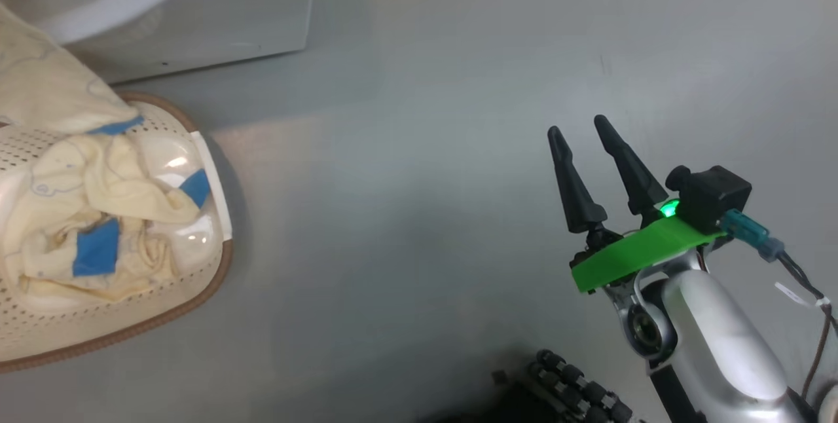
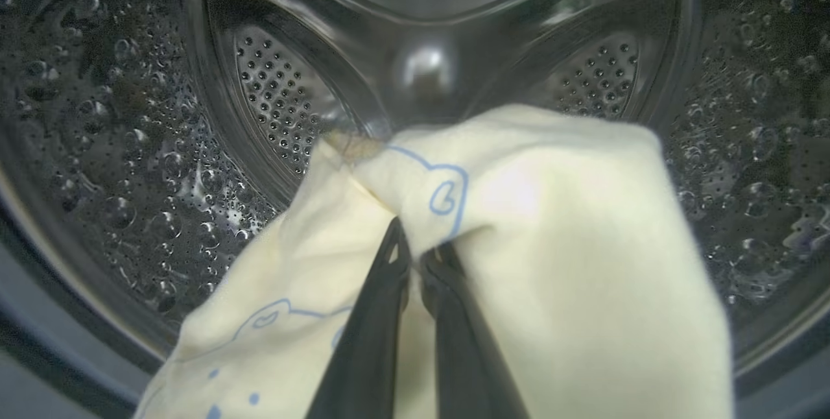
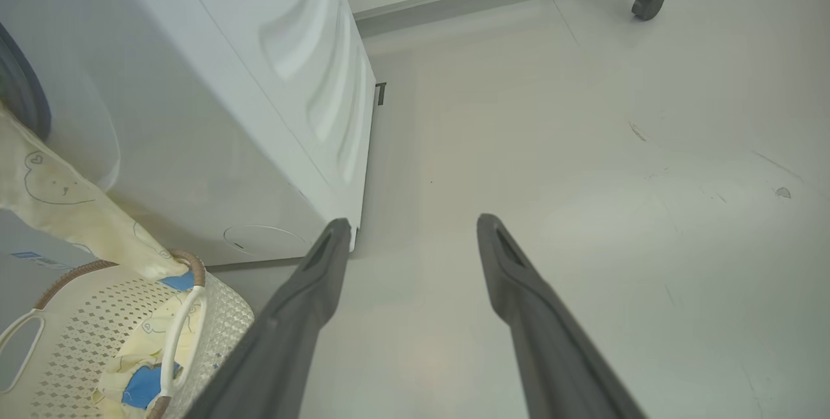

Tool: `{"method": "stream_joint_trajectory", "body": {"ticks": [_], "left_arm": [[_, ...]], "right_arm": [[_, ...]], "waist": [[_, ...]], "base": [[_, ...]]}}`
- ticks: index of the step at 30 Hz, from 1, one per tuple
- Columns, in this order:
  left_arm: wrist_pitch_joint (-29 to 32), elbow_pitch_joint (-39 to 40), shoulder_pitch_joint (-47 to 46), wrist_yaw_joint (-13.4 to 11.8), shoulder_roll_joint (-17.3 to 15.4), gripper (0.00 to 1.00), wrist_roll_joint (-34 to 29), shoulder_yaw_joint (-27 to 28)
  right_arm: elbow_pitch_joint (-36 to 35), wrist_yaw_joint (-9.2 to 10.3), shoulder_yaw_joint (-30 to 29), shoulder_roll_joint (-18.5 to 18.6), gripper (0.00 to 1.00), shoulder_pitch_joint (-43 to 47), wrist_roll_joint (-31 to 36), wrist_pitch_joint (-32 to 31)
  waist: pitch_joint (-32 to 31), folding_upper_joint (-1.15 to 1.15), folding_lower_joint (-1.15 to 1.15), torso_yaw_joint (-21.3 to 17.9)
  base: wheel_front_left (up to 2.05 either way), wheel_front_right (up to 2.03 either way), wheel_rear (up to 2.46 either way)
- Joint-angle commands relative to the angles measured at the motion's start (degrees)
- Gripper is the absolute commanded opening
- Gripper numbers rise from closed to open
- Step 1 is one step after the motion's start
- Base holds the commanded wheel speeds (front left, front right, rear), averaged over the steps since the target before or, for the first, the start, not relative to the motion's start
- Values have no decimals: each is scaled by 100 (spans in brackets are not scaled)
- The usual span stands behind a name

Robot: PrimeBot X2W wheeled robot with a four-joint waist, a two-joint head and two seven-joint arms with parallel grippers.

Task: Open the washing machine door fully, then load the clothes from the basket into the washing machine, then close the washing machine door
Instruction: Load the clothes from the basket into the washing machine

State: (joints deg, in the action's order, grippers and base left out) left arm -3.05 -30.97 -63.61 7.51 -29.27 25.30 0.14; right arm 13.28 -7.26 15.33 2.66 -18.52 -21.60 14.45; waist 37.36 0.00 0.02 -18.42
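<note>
Grey floor takes up most of the head view. White washing machine sits at 11 o'clock there, and its side panel is at 10 o'clock in the right wrist view. Perforated steel drum spans the left wrist view with its back wall at 12 o'clock, so the door is judged already open and loading underway. Cream perforated basket with a brown rim band is at 9 o'clock in the head view, on the floor just beside the machine front. Clothes, pale yellow bear-print with blue patches, lie bunched in the basket. One bear-print garment runs up out of it toward 10 o'clock and hangs at the drum mouth, with its tail apparently draped over the basket rim. Left gripper is clenched on a fold of that garment, fingers pinched nearly together, cloth drooping on both sides. Right gripper is at 4 o'clock in the head view, fingers spread wide, holding nothing, well apart from basket and machine. Handling call: the fabric is light, soft, floppy and not fragile. It will sag and drag, and a trailing end could snag on the rim or seal. Best hold is a bunched fold near the middle of a piece, not an edge, so less hangs down.
</note>
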Motion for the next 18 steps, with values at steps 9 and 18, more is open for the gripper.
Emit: {"method": "stream_joint_trajectory", "body": {"ticks": [9, 18], "left_arm": [[345, -470, -1906, -2, -1006, 0, -125, -396], [164, -1746, -2915, -2, -1098, 0, -565, -1134]], "right_arm": [[-227, -23, 357, 22, 100, -193, -305, 55], [-284, -23, 482, 22, 100, -337, -491, 55]], "waist": [[713, 0, -2, -396], [958, 0, -2, -582]], "base": [[0, 0, 0], [0, 0, 0]]}}
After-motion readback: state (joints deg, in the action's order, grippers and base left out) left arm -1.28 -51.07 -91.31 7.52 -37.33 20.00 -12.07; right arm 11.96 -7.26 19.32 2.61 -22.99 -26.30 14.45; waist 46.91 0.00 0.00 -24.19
